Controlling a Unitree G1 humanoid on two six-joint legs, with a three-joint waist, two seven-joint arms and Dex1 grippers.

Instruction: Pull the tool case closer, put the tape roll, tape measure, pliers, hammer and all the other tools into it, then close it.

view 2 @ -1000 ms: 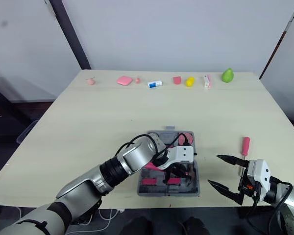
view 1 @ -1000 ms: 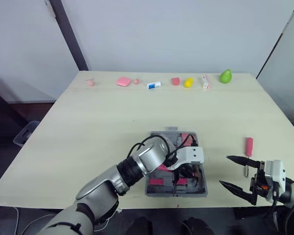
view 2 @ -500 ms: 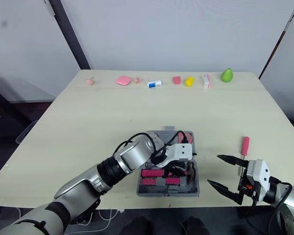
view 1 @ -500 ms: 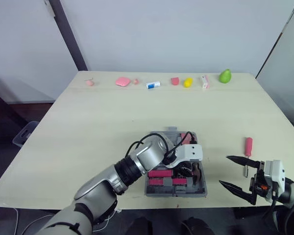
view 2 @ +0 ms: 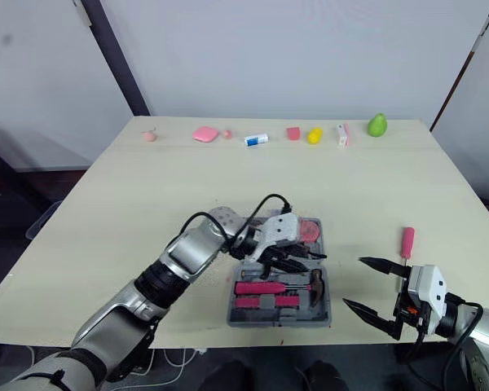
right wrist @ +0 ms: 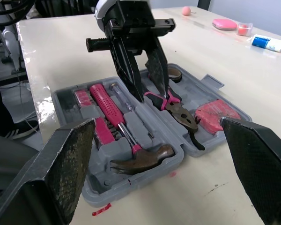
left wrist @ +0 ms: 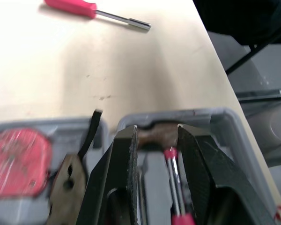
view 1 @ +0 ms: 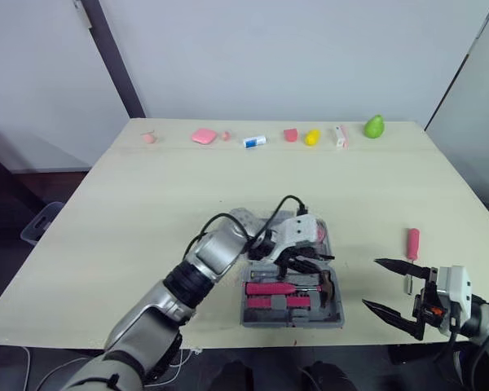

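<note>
One screwdriver [view 1: 412, 241] lies outside the case [view 1: 293, 322]; the right claw [view 1: 372, 283] is spread, and the nearly closed left claw [view 1: 316, 261], low over the pliers [right wrist: 174, 107], could drag them out

Soft, even light brightens the counter [view 1: 147, 204] in both eye views. Shadows are faint and sit close under the tool case [view 1: 336, 316]. White glare streaks the counter's edge in the right wrist view.

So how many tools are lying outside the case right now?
1: the pink-handled screwdriver, on the table right of the tool case, just beyond the right gripper. The left arm hides no other behind the case.
</note>
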